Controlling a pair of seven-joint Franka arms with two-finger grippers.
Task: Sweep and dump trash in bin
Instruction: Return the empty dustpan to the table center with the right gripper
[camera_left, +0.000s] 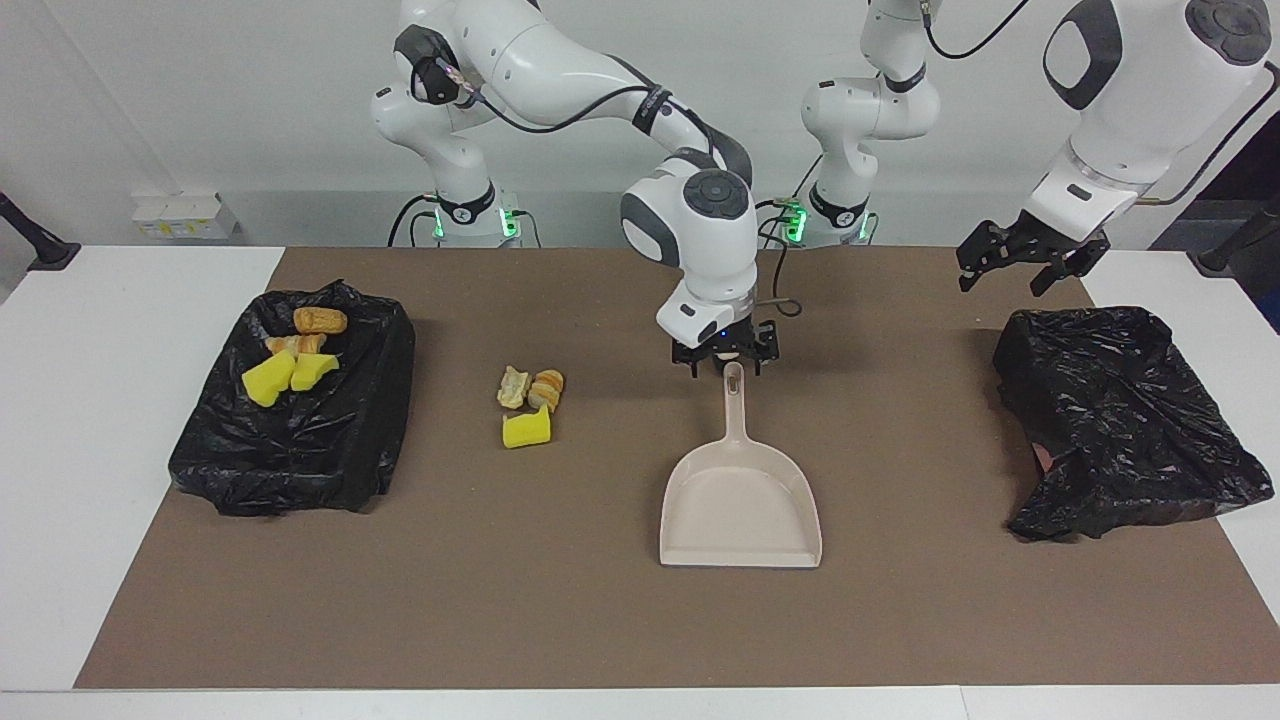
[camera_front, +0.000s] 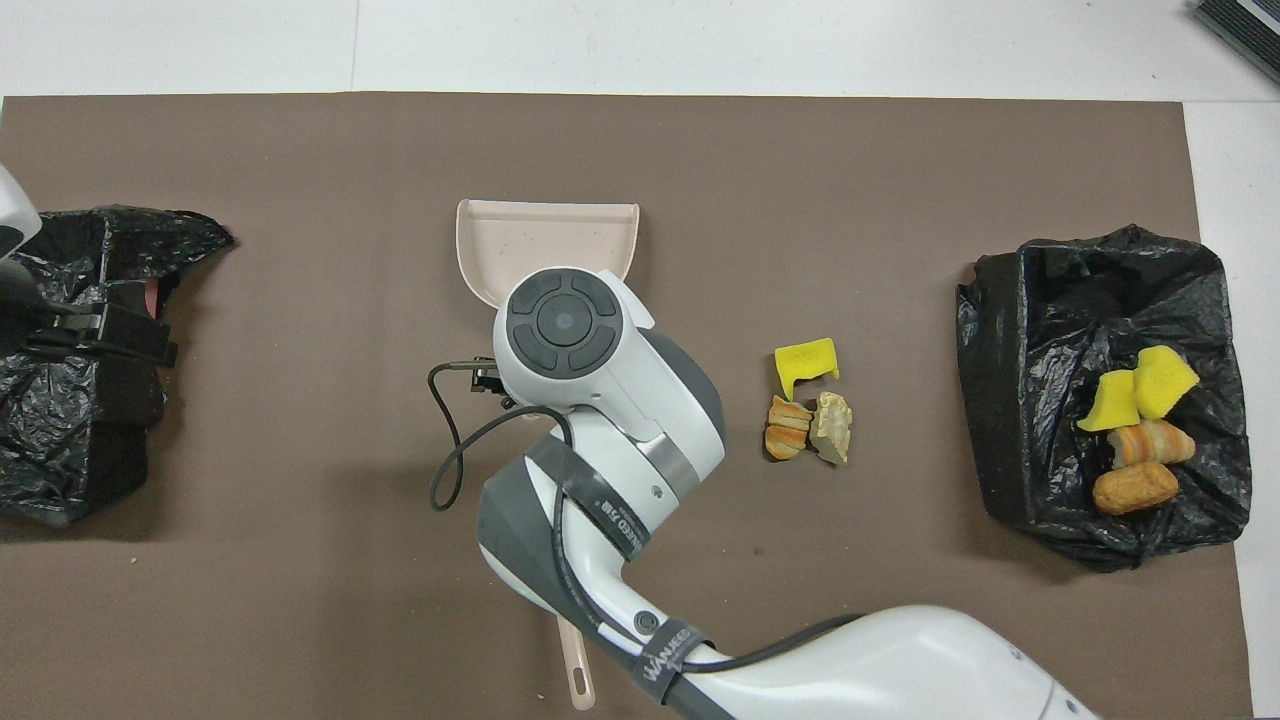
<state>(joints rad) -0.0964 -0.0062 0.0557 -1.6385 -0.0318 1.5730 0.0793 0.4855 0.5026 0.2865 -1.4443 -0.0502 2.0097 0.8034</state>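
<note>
Fingers of right gripper (camera_left: 724, 358): spread open over dustpan (camera_left: 740, 500) handle, gripping nothing. Left gripper (camera_left: 1030, 262): open, waiting. Advice: lift straight, avoid nudging dustpan.

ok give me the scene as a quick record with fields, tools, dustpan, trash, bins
right tool: open, just above the tip of the dustpan's handle, not gripping it
left tool: open, waiting in the air over the mat by the bin at its own end
dustpan: beige, flat on the brown mat, empty, handle pointing toward the robots
loose trash: three pieces clustered on the mat, between dustpan and the filled bin
filled bin: black-bagged, at the right arm's end, several pieces inside
other bin: black-bagged, at the left arm's end, no trash visible
</note>
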